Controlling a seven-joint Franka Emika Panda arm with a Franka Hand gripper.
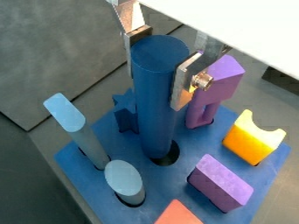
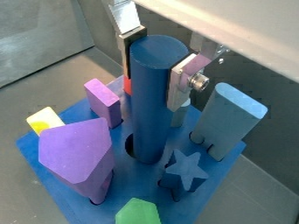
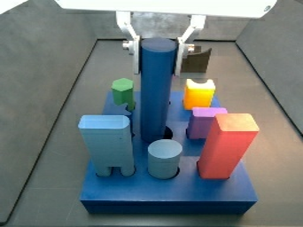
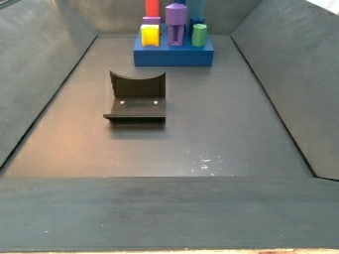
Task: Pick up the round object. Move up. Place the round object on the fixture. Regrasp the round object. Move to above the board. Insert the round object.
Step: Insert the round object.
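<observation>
Above the blue board (image 3: 166, 191), we are seeing the gripper (image 1: 159, 63) clamping the top of the round object (image 1: 158, 96), a tall dark-blue cylinder, its silver fingers (image 1: 187, 80) pressing on opposite sides in both wrist views. The cylinder is standing upright with its lower end off to one side of the round hole (image 1: 167, 156) near the board's middle.

Room around it is tight. In a wrist view a dark-blue star piece (image 2: 184, 168) is standing just beside the hole, a light-blue arch block (image 2: 229, 118) beyond it, and a big purple block (image 2: 77, 155) close on the other side. In a side view a light-blue short cylinder (image 3: 165, 159) is sitting just in front of the hole, a red block (image 3: 229, 144) and a small purple piece (image 3: 206, 121) to one side, a green piece (image 3: 122, 90) and a yellow-orange piece (image 3: 200, 92) farther back.

The fixture (image 4: 135, 97) is standing on the dark floor (image 4: 185, 139), well apart from the board, with open floor around it.

We are reading no labels or writing anywhere.
</observation>
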